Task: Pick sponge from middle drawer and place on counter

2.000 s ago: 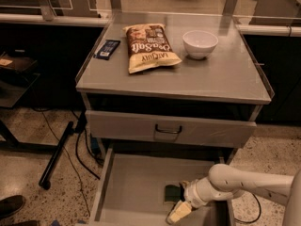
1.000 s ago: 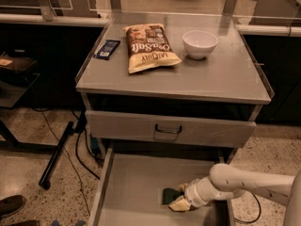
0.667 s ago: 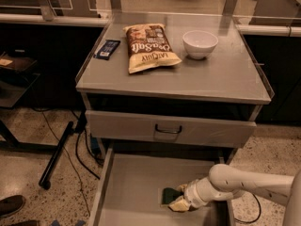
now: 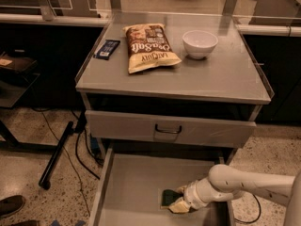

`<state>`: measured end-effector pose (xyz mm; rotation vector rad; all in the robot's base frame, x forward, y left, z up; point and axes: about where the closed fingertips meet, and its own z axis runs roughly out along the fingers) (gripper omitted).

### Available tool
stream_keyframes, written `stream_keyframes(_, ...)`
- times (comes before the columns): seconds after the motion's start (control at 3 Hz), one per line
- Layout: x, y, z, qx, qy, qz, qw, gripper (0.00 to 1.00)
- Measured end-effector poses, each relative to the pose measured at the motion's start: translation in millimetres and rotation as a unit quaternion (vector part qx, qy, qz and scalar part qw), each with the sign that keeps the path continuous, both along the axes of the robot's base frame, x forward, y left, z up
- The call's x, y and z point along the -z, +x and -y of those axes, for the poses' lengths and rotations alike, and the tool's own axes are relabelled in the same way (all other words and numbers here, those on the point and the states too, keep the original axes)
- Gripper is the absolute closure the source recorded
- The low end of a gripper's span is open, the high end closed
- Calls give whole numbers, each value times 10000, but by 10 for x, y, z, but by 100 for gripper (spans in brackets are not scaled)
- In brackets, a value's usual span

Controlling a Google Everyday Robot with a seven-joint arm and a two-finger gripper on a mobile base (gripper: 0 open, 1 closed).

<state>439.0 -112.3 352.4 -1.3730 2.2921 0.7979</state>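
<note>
A dim lab with a speckled floor and glass partitions behind; at its centre a grey metal cart whose counter [image 4: 221, 79] fills the upper frame. Along that top, left to right: a dark blue flat packet [image 4: 106, 49] at the left edge, a bag of snacks [image 4: 149, 47] lying flat near the rear middle, and a white bowl [image 4: 200, 43] toward the rear right corner. The front right part of the top lies bare. Below the front edge a drawer front [image 4: 127, 126] with a dark loop handle [image 4: 168, 130] is closed.

Beneath it the middle drawer [image 4: 136, 187] is pulled out. The sponge [image 4: 168, 197] lies flat on the drawer floor, dark face up, toward the front, just right of centre. The gripper [image 4: 179, 200] is down in the drawer against the sponge's right end, on a white arm [image 4: 249, 185] that reaches in over the right side wall. Its jaws are clamped on the sponge.

The likely risk is a shallow hold on one end only: a thin, soft sponge could fold or slip free on the lift. The closed drawer front sits back behind the gripper, so a straight rise is clear.

The drawer's front edge and the arm's far end are cut off by the frame. The sponge's yellow layer is hard to make out.
</note>
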Motion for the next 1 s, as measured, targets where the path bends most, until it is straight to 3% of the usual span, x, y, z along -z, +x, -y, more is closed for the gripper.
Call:
stream_keyframes(0.67,-801,35,290,377,254,-385,9982,100)
stream_keyframes(1.0,-1237,51,659,748,24,-395,9964,100)
